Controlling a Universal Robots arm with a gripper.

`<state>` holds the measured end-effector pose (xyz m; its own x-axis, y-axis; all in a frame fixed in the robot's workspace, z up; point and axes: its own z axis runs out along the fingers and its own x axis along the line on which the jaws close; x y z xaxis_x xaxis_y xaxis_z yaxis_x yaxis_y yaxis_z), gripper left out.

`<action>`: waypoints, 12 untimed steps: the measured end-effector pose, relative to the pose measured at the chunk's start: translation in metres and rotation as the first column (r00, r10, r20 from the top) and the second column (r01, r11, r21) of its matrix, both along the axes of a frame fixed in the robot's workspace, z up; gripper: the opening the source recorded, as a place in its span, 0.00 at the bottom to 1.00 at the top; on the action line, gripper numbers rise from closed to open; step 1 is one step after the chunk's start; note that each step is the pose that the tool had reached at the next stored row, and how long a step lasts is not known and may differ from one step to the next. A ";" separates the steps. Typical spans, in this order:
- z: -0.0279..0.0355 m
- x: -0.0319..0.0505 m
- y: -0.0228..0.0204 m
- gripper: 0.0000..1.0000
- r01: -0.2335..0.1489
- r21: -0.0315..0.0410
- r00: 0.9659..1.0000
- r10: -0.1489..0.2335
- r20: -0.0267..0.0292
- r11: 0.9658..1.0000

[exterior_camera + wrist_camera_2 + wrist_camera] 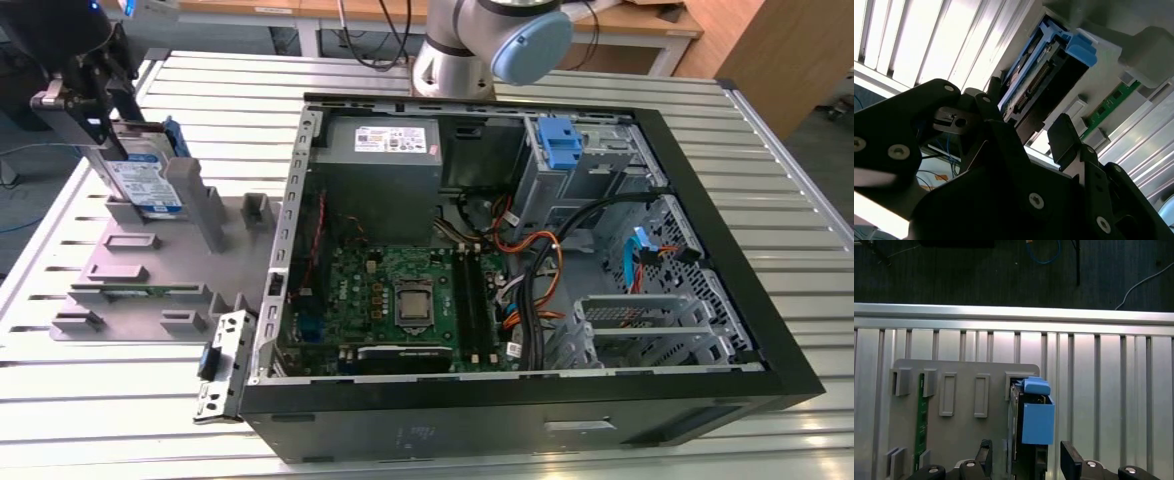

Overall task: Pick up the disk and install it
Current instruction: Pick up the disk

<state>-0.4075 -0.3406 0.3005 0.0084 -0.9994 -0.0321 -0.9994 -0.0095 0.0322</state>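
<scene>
The disk [144, 182] stands on edge in a slot of the grey holder plate [147, 275] at the exterior view's left, outside the computer case. Its white-and-blue label faces forward and blue rails run round its edges. My gripper [110, 125] hangs at its top end. In both wrist views the two black fingers straddle the disk [1036, 420] with a gap on each side, so the gripper [1024, 454] is open around it. In the second wrist view the disk [1039, 75] lies between the fingertips [1064, 135].
The open computer case [747, 330] lies at the exterior view's right, with motherboard [400, 300], grey power supply [380, 150], cables and a lone blue bracket [558, 142] at a drive bay. A green memory stick [920, 415] sits in the holder. The arm's base [474, 50] stands behind the case.
</scene>
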 end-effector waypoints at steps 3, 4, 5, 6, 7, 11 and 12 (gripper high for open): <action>-0.0001 -0.0001 0.0000 0.65 0.000 0.002 1.000 0.000 0.001 1.000; -0.0001 0.0000 0.0000 0.65 0.000 0.002 1.000 0.000 0.002 1.000; -0.0001 0.0000 0.0000 0.65 0.000 0.003 1.000 0.000 0.002 1.000; -0.0001 0.0000 0.0000 0.65 0.000 0.003 1.000 0.000 0.002 1.000; 0.0000 -0.0001 0.0000 0.65 0.000 0.003 1.000 0.000 0.002 1.000; -0.0001 -0.0001 0.0000 0.65 -0.001 0.006 1.000 0.001 0.004 1.000; -0.0001 -0.0001 0.0000 0.65 -0.002 0.006 1.000 0.002 0.004 1.000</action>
